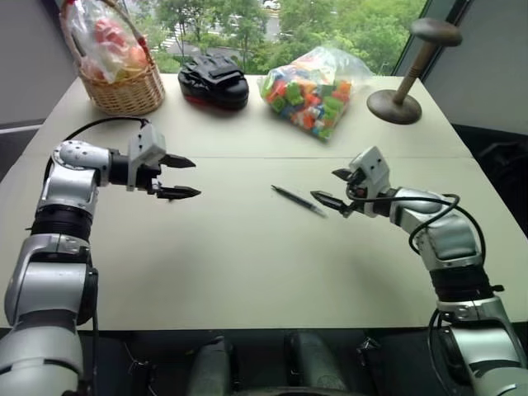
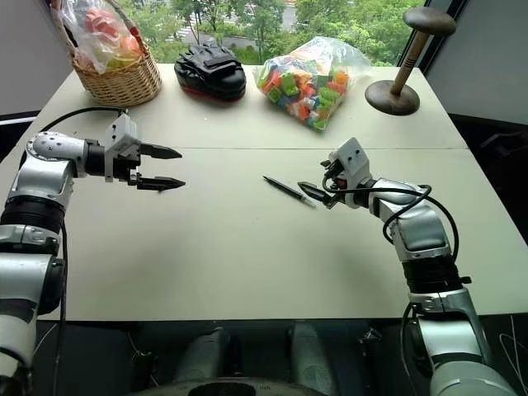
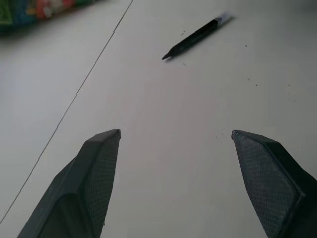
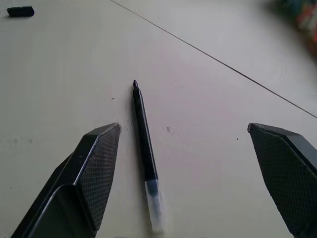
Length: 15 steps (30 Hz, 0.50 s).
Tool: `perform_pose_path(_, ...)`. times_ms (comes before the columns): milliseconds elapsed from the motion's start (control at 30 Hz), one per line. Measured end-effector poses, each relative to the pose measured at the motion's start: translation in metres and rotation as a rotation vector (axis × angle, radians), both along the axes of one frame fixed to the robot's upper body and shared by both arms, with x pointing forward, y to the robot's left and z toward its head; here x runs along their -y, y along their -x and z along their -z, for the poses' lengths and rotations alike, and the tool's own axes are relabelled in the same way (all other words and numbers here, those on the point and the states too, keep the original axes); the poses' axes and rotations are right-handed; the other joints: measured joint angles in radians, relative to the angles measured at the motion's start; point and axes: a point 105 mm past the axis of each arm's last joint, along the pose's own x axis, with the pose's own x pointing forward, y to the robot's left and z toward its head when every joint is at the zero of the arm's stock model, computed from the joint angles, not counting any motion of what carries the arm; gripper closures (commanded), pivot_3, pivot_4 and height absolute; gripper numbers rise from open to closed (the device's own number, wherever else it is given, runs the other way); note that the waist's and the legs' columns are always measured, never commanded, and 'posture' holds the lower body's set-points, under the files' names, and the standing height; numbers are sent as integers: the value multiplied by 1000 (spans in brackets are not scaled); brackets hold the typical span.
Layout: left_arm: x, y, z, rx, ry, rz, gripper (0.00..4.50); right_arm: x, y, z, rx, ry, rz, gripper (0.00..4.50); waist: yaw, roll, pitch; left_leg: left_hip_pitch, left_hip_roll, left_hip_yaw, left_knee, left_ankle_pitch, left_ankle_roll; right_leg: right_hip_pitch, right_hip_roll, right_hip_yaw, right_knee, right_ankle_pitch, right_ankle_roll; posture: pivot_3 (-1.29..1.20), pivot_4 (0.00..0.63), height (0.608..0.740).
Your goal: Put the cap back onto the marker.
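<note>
The marker [image 1: 299, 200] lies flat on the pale surface [image 1: 247, 264], roughly at its middle, uncapped, slanting from upper left to lower right as seen from the head. In the right wrist view its dark pointed end faces away from the camera and its lighter, greyish end lies nearest the fingers. The cap [image 4: 21, 11] is a small black cylinder lying on its side on the same surface, well apart from the marker, off toward the robot's left; in the head views I cannot make it out.

The right end effector [image 1: 338, 188] hovers just beside the marker's near end, its two black fingers spread wide and holding nothing; in its own wrist view the marker lies between the fingers, nearer one of them. The left end effector [image 1: 181, 176] hangs above the surface on the robot's left, pointing toward the marker, also spread wide and empty, and well apart from the marker.

A thin seam crosses the surface just beyond the marker. Along the far edge stand a wicker basket [image 1: 124, 87] with wrapped items in it, a black case [image 1: 214, 81] with a red rim, a clear bag of colourful blocks [image 1: 312, 92], and a brown wooden stand [image 1: 406, 95] with a round base and round top.
</note>
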Motion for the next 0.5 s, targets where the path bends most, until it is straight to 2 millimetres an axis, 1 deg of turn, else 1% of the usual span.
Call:
perform_pose_path(67, -1, 0, 1, 6, -1, -5, 729, -15, 1, 15, -40, 15, -25, 236, 3, 0, 0, -2, 0, -1, 0, 0, 0, 0, -1, 0, 2, 0, 0, 0, 150, 740)
perform_pose_path(133, -2, 0, 2, 7, 1, -14, 729, -24, -2, 21, -57, 12, -30, 236, 2, 0, 0, -3, 0, -1, 1, 0, 0, -1, -2, 0, 3, 0, 0, 0, 150, 740)
perform_pose_path(167, -3, 1, 6, 3, 4, -21, 729, -32, -7, 22, -51, 8, -30, 236, 0, 0, 0, -4, 0, -1, 2, 0, 0, -2, -4, 0, 3, 0, 0, 0, 150, 740)
perform_pose_path(233, -2, 2, 10, 1, 5, -22, 729, -35, -14, 19, -41, 8, -24, 236, -1, 0, 0, -4, -1, -1, 2, 0, -1, -2, -4, 0, 4, 0, 0, 0, 150, 740)
perform_pose_path(300, -3, 3, 13, 1, 5, -26, 729, -34, -21, 18, -37, 14, -10, 236, 1, 0, 0, -4, -1, -1, 2, 1, -1, -2, -4, 0, 4, 0, 0, 0, 150, 740)
perform_pose_path(400, -4, 6, 18, -9, 8, -36, 729, -29, -29, 22, -43, 26, 11, 236, 1, 0, 0, -4, -1, -1, 2, 3, -5, -2, -4, 0, 4, 0, 0, 0, 150, 740)
perform_pose_path(500, -3, 7, 18, -3, 16, -45, 729, -21, -35, 25, -58, 25, 33, 236, -1, 0, 0, -5, -1, -1, 2, 3, -6, -2, -4, 0, 4, 0, 0, 0, 150, 740)
